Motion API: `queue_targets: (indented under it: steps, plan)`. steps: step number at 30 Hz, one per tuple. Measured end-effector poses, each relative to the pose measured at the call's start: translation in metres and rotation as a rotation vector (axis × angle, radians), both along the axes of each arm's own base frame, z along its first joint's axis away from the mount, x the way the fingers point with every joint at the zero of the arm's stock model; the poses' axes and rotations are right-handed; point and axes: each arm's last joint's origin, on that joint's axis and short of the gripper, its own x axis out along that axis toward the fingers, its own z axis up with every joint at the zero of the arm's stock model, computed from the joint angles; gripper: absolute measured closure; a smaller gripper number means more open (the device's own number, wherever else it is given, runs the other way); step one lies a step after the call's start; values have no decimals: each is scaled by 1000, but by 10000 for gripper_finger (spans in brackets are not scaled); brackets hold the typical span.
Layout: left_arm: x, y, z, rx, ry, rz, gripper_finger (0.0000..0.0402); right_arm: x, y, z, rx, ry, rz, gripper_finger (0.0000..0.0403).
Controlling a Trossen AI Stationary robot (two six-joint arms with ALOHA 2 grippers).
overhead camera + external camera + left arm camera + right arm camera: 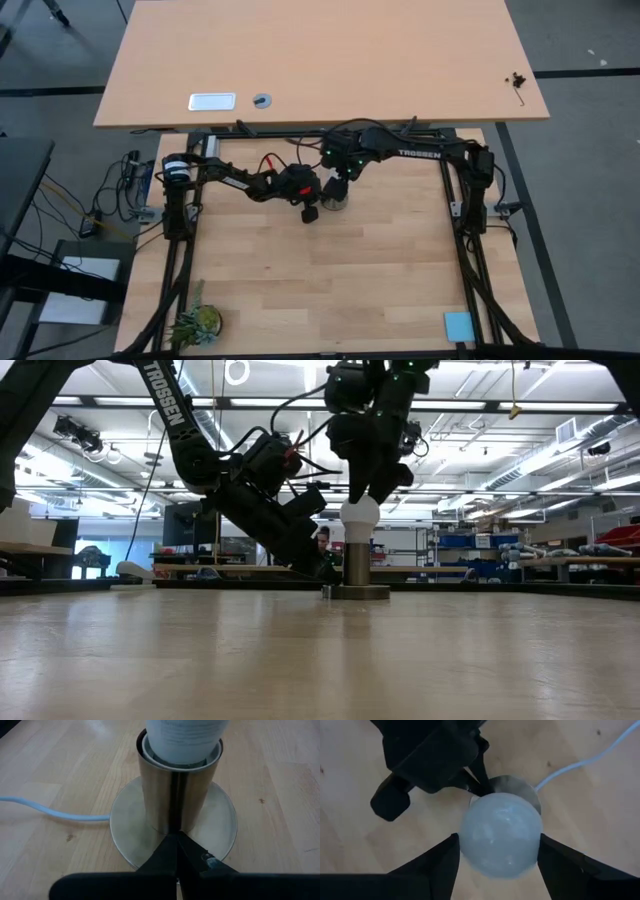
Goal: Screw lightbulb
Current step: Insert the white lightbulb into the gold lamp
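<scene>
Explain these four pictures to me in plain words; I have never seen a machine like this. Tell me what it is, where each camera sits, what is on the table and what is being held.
This is a robot with two dark arms at a wooden table.

One camera looks straight down, one sits level with the tabletop, and one rides on each wrist.

Mid-table stands a metal lamp socket on a round base, with a white cord. A white lightbulb sits in its top.

The right end effector reaches down from above, its two fingers straddling the bulb. The left end effector is shut, its tip pressed against the foot of the socket, apparently steadying it.

A small plant and a blue pad lie at the table's near corners.
</scene>
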Motion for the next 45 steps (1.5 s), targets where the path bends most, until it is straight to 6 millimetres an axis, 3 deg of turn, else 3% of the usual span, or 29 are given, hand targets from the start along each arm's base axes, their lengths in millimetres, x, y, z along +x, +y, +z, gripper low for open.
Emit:
queue_targets:
  steps: [5,9,15,22,29,36,38,45]
  plan:
    - [0,0,0,2,-4,-3,400,5,-1,24,-66,-41,120,130]
    - [0,0,0,12,1,-8,400,7,1,44,-187,-100,386,119]
    - [0,0,0,14,2,-9,400,6,5,40,-341,-64,802,122]
    - [0,0,0,14,2,-9,400,2,4,11,-433,58,947,138]
    - [0,0,0,14,5,-8,400,4,5,8,-430,44,809,170]
    - [0,0,0,5,6,9,400,4,4,7,-264,18,231,195]
    - [0,0,0,5,6,14,400,3,4,6,-230,11,136,193]
    - [0,0,0,8,2,16,400,6,13,14,-259,6,246,169]
